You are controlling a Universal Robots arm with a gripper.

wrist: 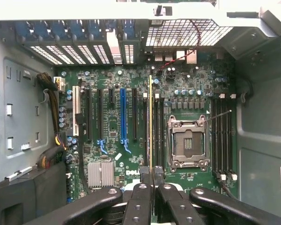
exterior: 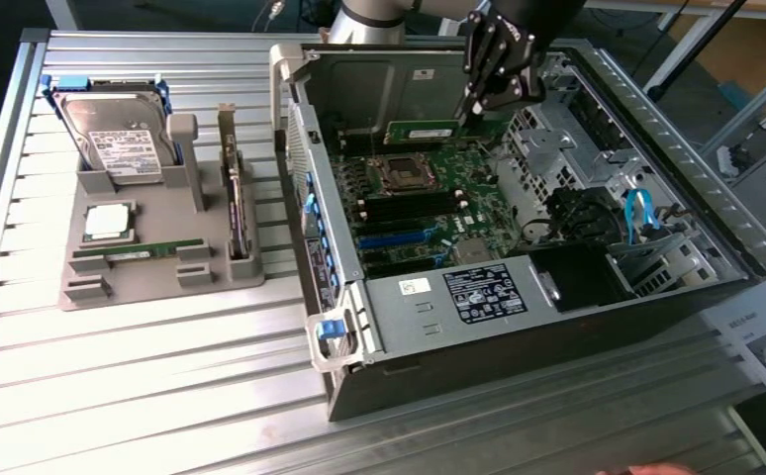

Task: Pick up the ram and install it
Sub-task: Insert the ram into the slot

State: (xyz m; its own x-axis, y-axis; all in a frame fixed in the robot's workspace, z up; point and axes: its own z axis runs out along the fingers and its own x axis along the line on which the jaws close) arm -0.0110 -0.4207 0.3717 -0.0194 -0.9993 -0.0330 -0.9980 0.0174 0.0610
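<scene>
Clenching the ram point(exterior: 425, 130) edge-down in the tool point(exterior: 470, 117), hovering over the motherboard point(exterior: 417, 213) toward the far side of the open case point(exterior: 489, 381), in line with the memory slots point(wrist: 160, 131) beside the bare processor socket point(wrist: 188, 143). Likely risking lowering it skewed, missing the slot, jamming against a latch, or scraping socket pins.

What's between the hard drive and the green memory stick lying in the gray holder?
The square silver processor chip lies flat between the hard drive and that memory stick in the gray holder, as the exterior view shows.
</scene>
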